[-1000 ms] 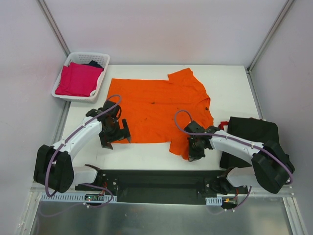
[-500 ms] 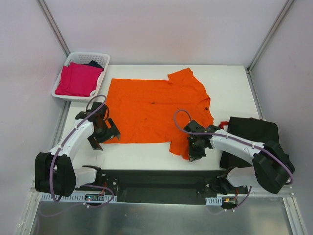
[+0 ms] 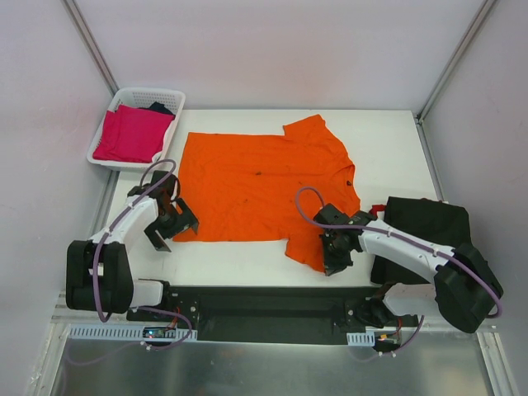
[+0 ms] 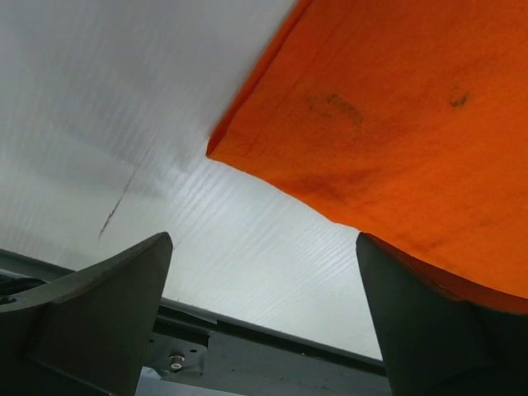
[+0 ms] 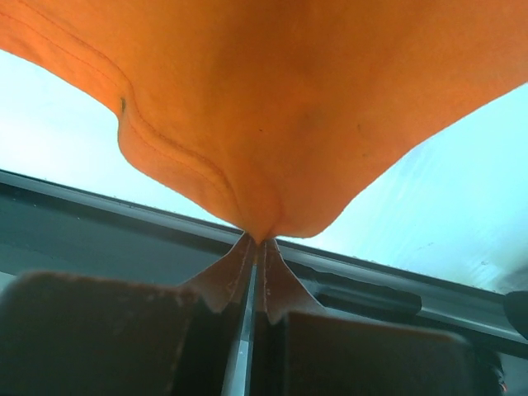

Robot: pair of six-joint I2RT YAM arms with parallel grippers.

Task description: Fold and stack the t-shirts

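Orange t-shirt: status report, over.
Right gripper shut on orange t-shirt, near sleeve. Left gripper open by hem corner, holding nothing. No obstruction seen.

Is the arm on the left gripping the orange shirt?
No: the left gripper stands wide open, and the corner of the orange t-shirt lies flat on the table.

We take this for a robotics lab test cell, not a home. The white table [image 3: 388, 140] is boxed in by plain pale panels [image 3: 272, 49] behind it and on both sides, with metal struts [image 3: 91, 45] rising from its far corners. At its near edge a black mounting rail [image 3: 264, 307] carries the left arm [image 3: 124, 233] and the right arm [image 3: 404, 243], cables exposed. Below that lies what is probably bare sheet metal [image 3: 264, 367].
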